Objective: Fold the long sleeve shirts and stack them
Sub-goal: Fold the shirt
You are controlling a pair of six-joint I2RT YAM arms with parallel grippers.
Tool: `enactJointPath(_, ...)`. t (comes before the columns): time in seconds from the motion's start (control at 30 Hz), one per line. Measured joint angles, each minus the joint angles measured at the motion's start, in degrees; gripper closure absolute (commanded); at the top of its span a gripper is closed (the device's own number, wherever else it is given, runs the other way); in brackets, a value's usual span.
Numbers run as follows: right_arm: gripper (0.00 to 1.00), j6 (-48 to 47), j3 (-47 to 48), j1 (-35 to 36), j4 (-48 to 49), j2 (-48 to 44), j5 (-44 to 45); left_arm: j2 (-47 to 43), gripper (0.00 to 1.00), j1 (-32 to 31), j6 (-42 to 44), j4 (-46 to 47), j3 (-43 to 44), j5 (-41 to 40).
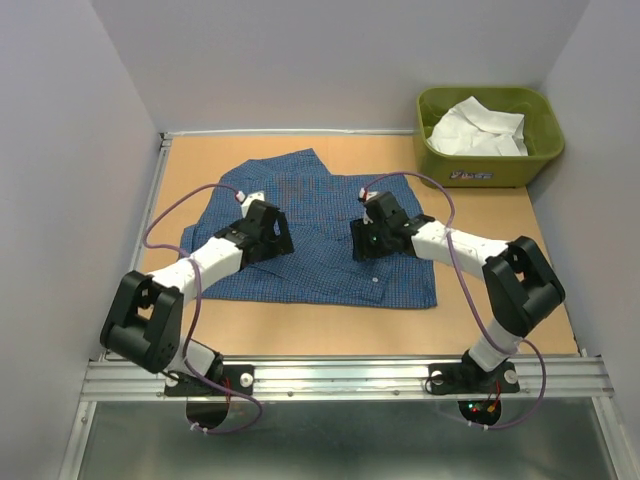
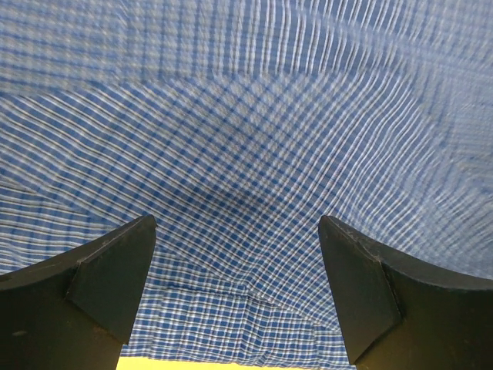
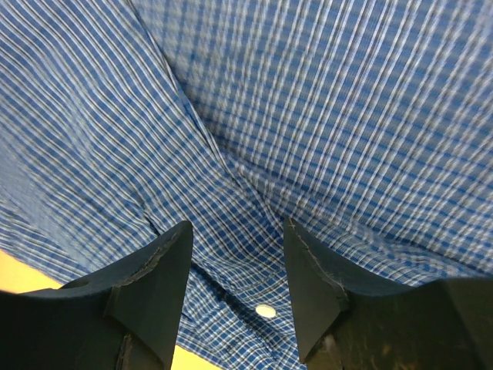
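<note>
The blue checked long sleeve shirt [image 1: 320, 275] lies spread on the wooden table [image 1: 458, 288], partly folded. Both grippers hang low over it. My left gripper [image 1: 280, 236] is over its left half, jaws wide apart, and only flat checked cloth [image 2: 246, 116] shows between the fingers [image 2: 115, 277]. My right gripper [image 1: 361, 242] is over the right half, jaws partly apart above a fold ridge [image 3: 231, 177] and a white button [image 3: 265, 311], holding nothing. The white long sleeve shirt [image 1: 475, 128] sits crumpled in the green tub.
The olive-green tub [image 1: 540, 150] stands at the table's back right corner. Grey walls close in the table on the left, back and right. Bare table wood shows at the shirt's near hem [image 2: 192, 364] and beside it [image 3: 23, 274].
</note>
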Motion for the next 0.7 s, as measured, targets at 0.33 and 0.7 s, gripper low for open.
enactJointPath(0.33,0.43,-0.6,-4.0,1.9,-4.8,0.9,0.5,6.6,0.02,-2.4,-3.4,-8.2,-0.3,2.5)
enactJointPath(0.7,0.41,0.9,-9.9,3.1,-10.6,-5.4,-5.5,-6.3,0.02,-3.6,-8.1,-11.0,-10.2,12.1)
